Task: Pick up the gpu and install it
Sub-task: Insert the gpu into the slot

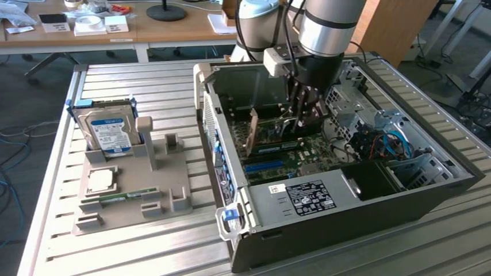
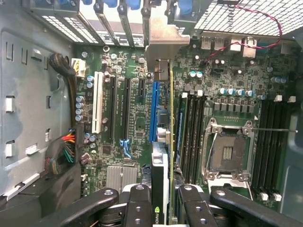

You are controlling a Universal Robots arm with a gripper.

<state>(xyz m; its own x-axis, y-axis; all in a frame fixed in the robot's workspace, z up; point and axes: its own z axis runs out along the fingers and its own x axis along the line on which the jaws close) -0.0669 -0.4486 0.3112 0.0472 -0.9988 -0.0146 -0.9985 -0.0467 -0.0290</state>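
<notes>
The claw (image 1: 300, 118) reaches down into the open computer case (image 1: 452, 190), which lies on the table (image 1: 130, 80) toward the edge at the exterior view's right. It is clenched on the graphics card (image 2: 160, 184), which stands edge-on between its fingers over the motherboard (image 2: 128, 123), just beside the blue slot (image 2: 153, 111). Whether the card is seated cannot be told.

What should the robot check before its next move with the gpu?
1. Gripper shut on gpu: ok.
2. Gpu inside case, on edge over motherboard: ok.
3. Gpu lined up with blue slot: cannot tell.
4. Bracket up by the rear slot covers: ok.
5. Gpu pushed fully home: cannot tell.
6. Red wire away from gpu: ok.
</notes>
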